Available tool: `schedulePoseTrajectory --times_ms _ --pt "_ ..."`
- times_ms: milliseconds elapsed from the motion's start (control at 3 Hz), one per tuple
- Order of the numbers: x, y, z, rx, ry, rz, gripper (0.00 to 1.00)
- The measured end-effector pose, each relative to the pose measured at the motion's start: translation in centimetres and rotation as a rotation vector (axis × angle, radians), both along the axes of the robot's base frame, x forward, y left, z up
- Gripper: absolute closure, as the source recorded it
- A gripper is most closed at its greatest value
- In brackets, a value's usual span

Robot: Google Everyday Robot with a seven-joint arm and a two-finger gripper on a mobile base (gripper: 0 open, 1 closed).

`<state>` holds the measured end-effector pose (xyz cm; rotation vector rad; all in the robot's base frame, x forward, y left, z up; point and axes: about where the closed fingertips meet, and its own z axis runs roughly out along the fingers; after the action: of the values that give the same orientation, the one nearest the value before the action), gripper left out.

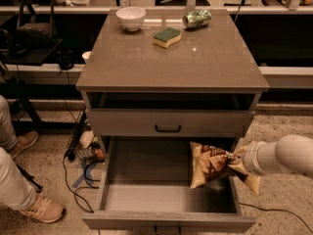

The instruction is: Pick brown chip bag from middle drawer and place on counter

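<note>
The brown chip bag (211, 163) hangs crumpled over the right side of the open middle drawer (146, 199), lifted off its pale floor. My gripper (239, 163) comes in from the right on a white arm and is shut on the bag's right end. The counter (171, 62) is the grey-brown top slab above the drawers.
On the counter stand a white bowl (130, 18), a green-topped yellow sponge (167, 37) and a green can (196, 19) lying on its side. A shut drawer front with a black handle (167, 128) sits above the open drawer. A person's legs and shoes (29, 199) are at the left, with cables on the floor.
</note>
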<state>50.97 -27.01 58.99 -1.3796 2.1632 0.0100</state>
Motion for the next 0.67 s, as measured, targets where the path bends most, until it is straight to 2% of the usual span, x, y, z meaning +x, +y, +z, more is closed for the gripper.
schedulePoseTrajectory --times_ms 333,667 --pt "0.9 -0.6 5.8 0.143 -0.099 0.013 1.0" --pt "1.1 -0.8 13.2 0.208 -0.233 0.048 1.0"
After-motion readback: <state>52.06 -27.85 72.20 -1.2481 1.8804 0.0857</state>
